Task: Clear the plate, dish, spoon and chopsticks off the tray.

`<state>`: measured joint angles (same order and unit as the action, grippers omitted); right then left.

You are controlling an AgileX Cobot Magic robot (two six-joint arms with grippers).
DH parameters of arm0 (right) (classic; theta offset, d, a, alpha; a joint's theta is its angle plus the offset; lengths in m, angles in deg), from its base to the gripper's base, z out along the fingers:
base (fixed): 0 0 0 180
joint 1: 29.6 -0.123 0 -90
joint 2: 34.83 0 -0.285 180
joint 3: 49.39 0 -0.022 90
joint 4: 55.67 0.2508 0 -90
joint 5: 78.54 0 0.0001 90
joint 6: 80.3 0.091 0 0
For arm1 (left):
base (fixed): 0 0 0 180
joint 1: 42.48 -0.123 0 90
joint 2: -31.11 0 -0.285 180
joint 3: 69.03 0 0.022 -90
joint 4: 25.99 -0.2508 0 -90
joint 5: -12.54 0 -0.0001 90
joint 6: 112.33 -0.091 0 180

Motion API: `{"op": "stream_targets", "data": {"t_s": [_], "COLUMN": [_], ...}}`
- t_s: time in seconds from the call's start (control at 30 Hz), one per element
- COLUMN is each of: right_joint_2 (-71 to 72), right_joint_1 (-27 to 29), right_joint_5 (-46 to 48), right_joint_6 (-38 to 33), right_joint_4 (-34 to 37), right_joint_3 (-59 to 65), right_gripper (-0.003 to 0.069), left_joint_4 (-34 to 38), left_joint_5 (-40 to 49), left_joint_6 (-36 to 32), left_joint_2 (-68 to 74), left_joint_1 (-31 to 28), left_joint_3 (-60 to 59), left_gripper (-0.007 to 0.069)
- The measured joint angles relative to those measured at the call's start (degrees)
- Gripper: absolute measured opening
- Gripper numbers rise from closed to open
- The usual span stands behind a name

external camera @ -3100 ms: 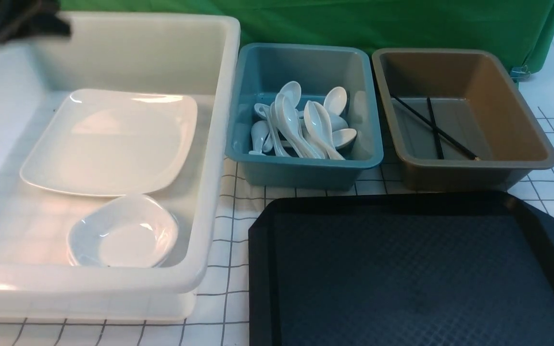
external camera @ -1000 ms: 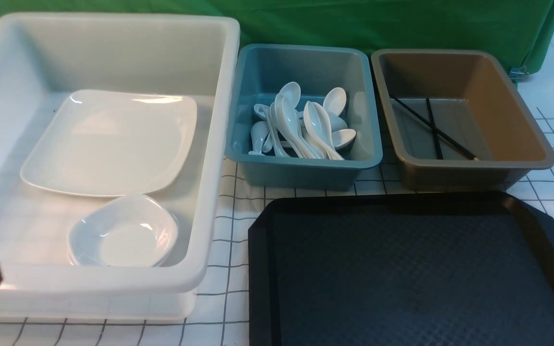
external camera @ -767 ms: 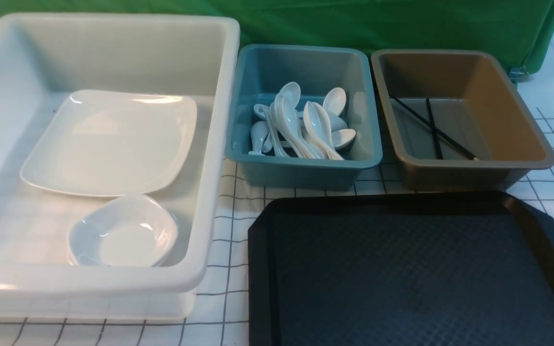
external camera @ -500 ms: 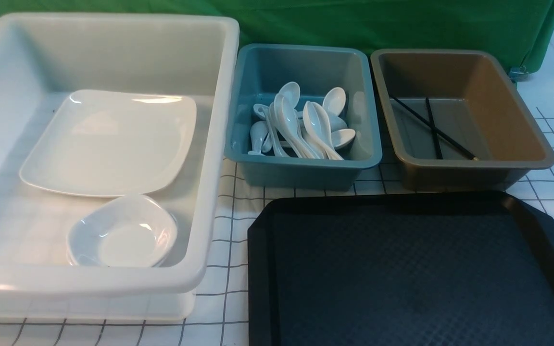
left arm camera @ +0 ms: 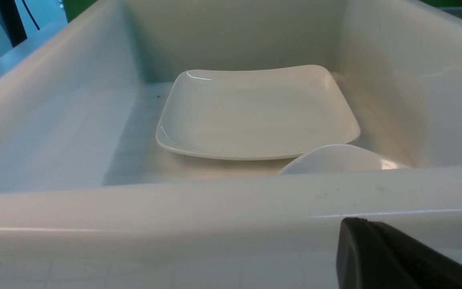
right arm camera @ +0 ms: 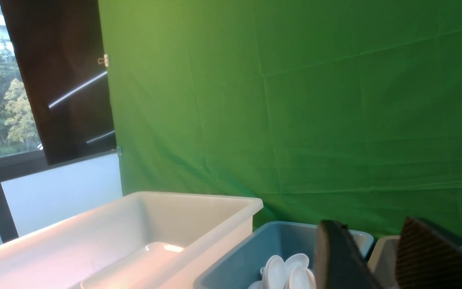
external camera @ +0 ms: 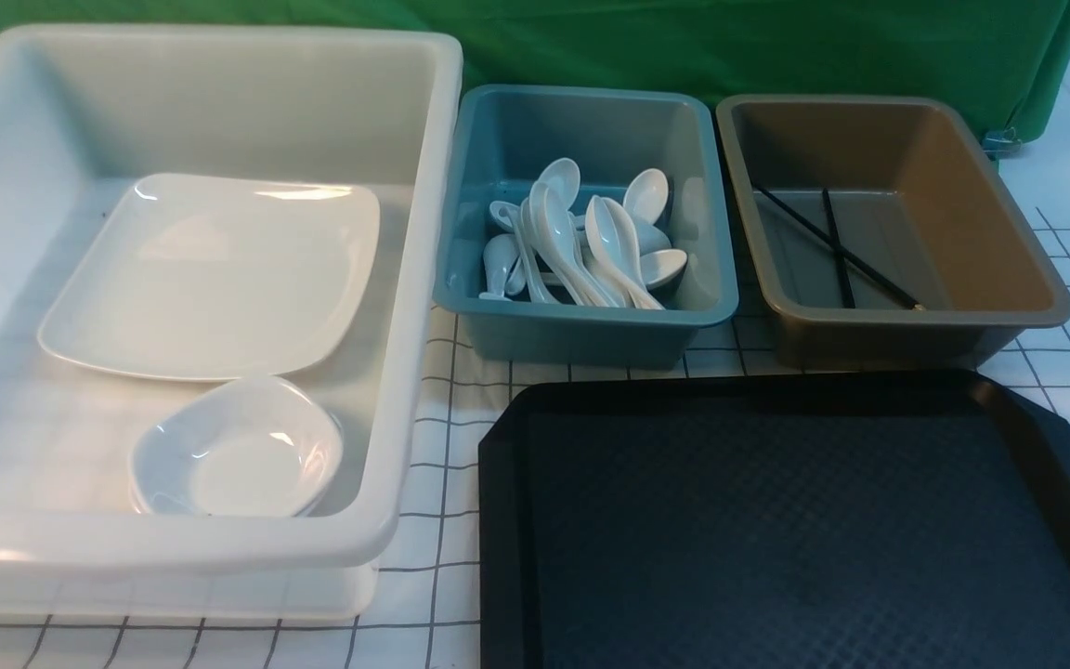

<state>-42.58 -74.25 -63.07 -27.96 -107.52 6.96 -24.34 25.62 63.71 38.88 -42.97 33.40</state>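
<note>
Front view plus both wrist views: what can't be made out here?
- Tray: near edge cut off by the front view's border.
- Left end effector: one finger shows, the rest beyond the wrist view's border.
- Dish: mostly behind the white tub wall.

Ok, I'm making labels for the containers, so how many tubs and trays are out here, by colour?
White tub: 1
Blue tub: 1
Brown tub: 1
Black tray: 1
Total: 4
</note>
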Motion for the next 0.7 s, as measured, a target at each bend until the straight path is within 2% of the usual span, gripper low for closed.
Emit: {"op": "stream_targets", "data": {"t_s": [0.47, 0.57, 0.7], "right_joint_2": [0.0, -0.61, -2.1], "right_joint_1": [0.0, 0.0, 0.0], "right_joint_5": [-0.78, -5.88, -13.74], "right_joint_6": [-0.48, -13.31, -37.99], "right_joint_4": [1.14, 10.95, 32.02], "right_joint_3": [0.0, 0.1, 0.1], "right_gripper": [0.0239, 0.0239, 0.0239], "left_joint_4": [0.0, 0.0, 0.0], "left_joint_5": [0.0, 0.0, -0.05], "left_joint_6": [0.0, 0.0, 0.0], "left_joint_2": [0.0, 0.0, 0.0], "left_joint_1": [0.0, 0.0, 0.0], "left_joint_3": [0.0, 0.0, 0.0], "left_gripper": [0.0004, 0.0004, 0.0004]}}
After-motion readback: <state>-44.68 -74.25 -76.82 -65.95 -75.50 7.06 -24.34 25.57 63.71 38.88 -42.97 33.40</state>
